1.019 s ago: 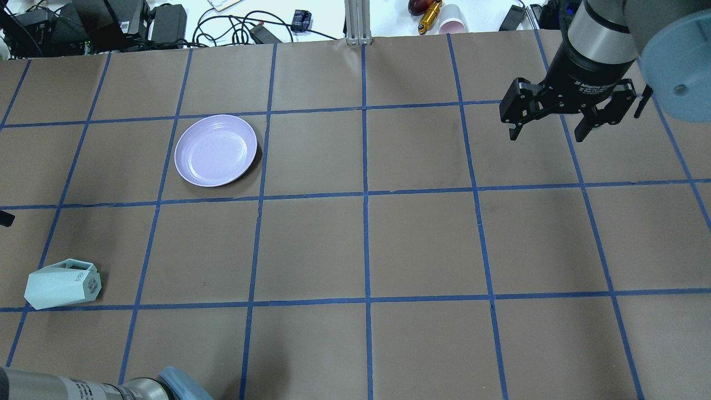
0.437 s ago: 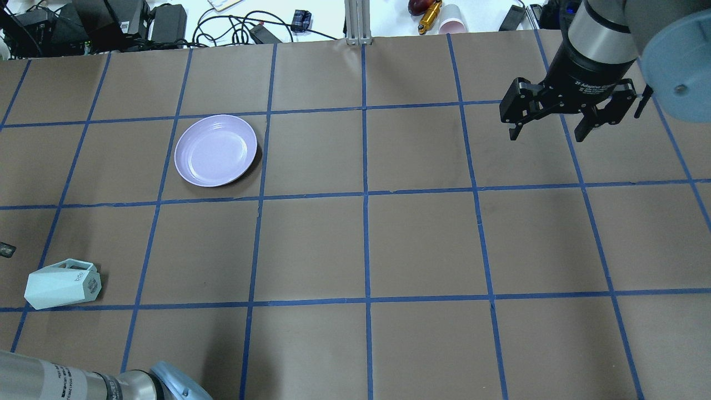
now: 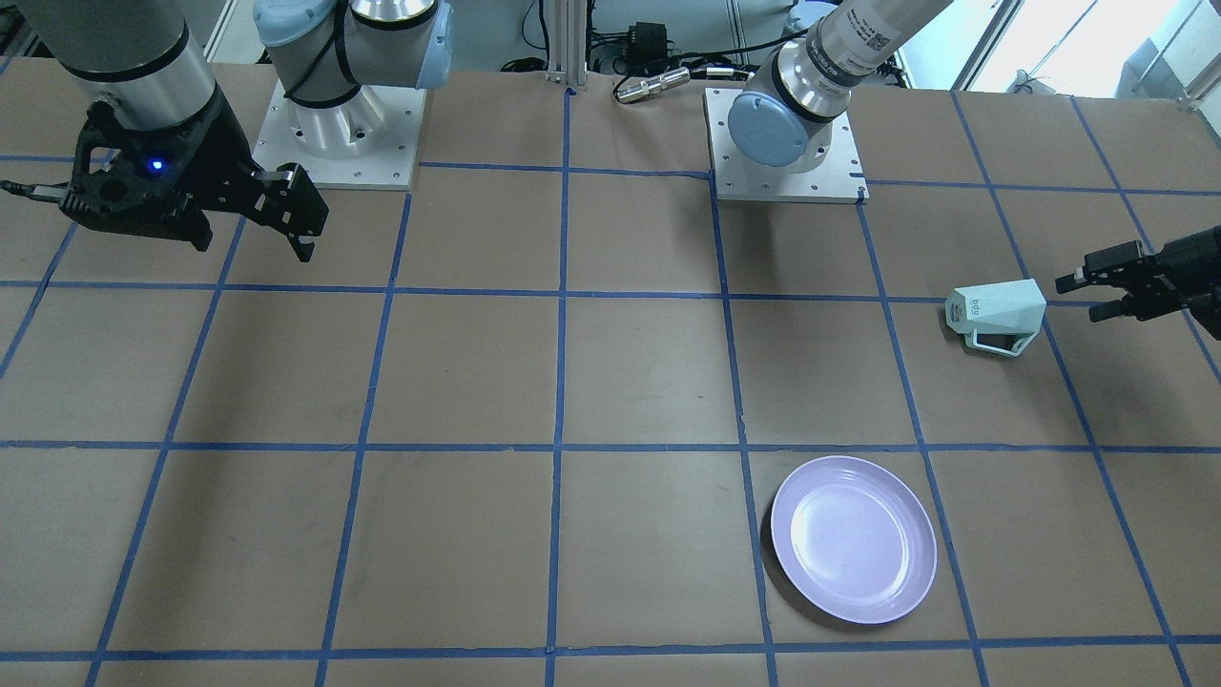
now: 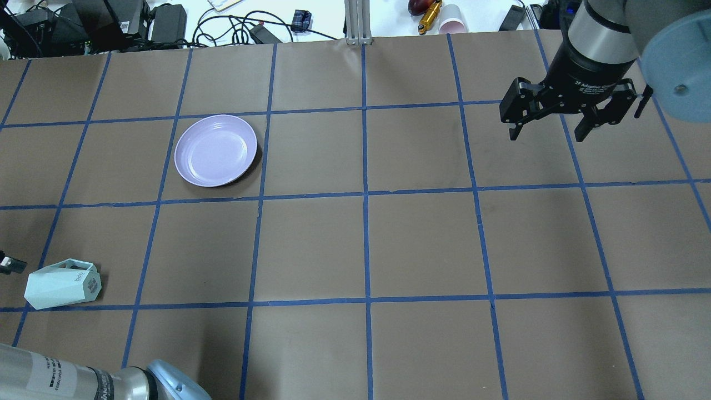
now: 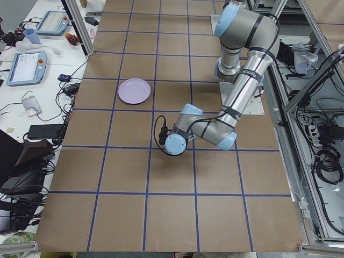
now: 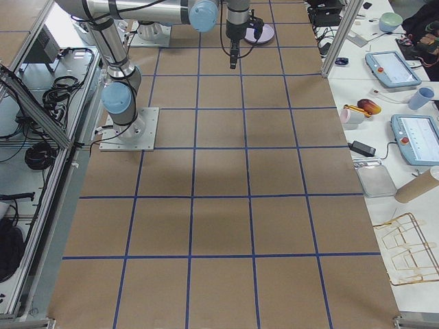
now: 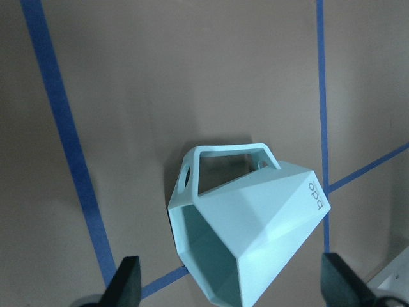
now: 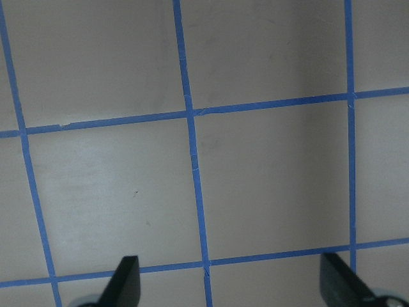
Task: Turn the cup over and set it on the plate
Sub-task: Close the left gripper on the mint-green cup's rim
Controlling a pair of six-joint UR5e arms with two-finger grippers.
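From the front-facing camera, the cup (image 3: 997, 310) lay on its side on the brown paper-covered table (image 3: 458, 372), near the end on the robot's left. It was a pale mint, faceted mug. Its narrow base, with small dark lettering, pointed toward the table's middle, and its angular handle lay on the side nearer the camera. The left gripper (image 3: 1083, 296) hung just beside the cup's wide mouth, apart from it, with its fingers spread and nothing between them. The lavender plate (image 3: 852, 537) sat well apart from the cup, toward the camera. The right gripper (image 3: 256, 250) hung wide open and empty at the table's other end.

In the overhead view, the cup (image 4: 62, 284) lay close to the frame's left edge. Only one dark fingertip of the left gripper showed there, the rest being cut off. The plate (image 4: 215, 150) was farther up the table.

In the exterior left view, the left arm (image 5: 215, 129) bent low over the table. The cup could not be made out, and the plate (image 5: 134, 91) lay beyond.

In the exterior right view, the plate (image 6: 264, 33) was small and partly hidden behind the right gripper.

The left wrist camera looked into the cup's (image 7: 255, 236) hexagonal mouth, with the open handle uppermost in the frame. The two fingertips (image 7: 128, 284) stood far apart at the bottom corners, cut off by the edge.

The right wrist camera saw only bare paper and blue tape lines (image 8: 192, 166) between widely parted fingertips (image 8: 124, 278).
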